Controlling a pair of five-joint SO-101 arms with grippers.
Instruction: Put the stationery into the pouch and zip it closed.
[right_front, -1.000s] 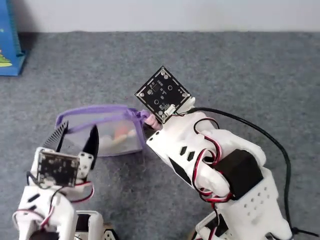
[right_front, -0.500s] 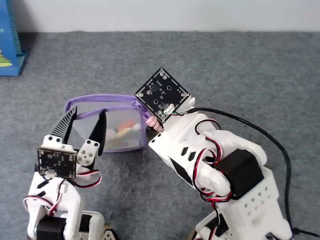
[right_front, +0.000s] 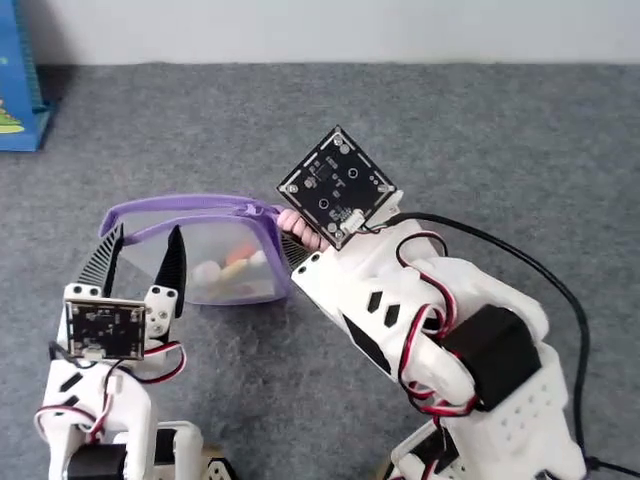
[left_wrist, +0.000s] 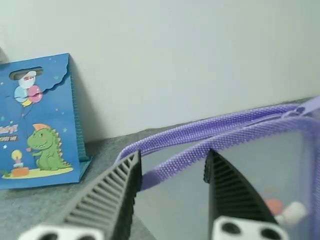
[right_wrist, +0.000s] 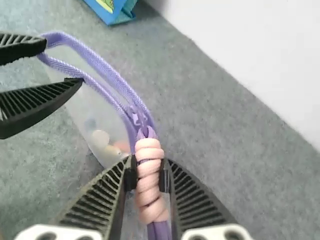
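1. fingers (right_wrist: 107, 192) of the right gripper (right_wrist: 147, 172) clamp tight on the pink zip pull (right_wrist: 148, 187); the purple pouch (right_front: 215, 240) stretches away from them
2. left gripper (left_wrist: 172, 165) gapes wide, straddling the rim at the pouch's far end; contact unclear
3. stationery (right_front: 235, 268) lies inside the pouch, between both grippers; grey carpet (right_front: 480, 140) underneath

Translucent pouch (right_front: 205, 240) with purple zip trim stands upright, top gaping; stationery (right_front: 234, 266) inside; pink pull (right_front: 299, 228) at one end.
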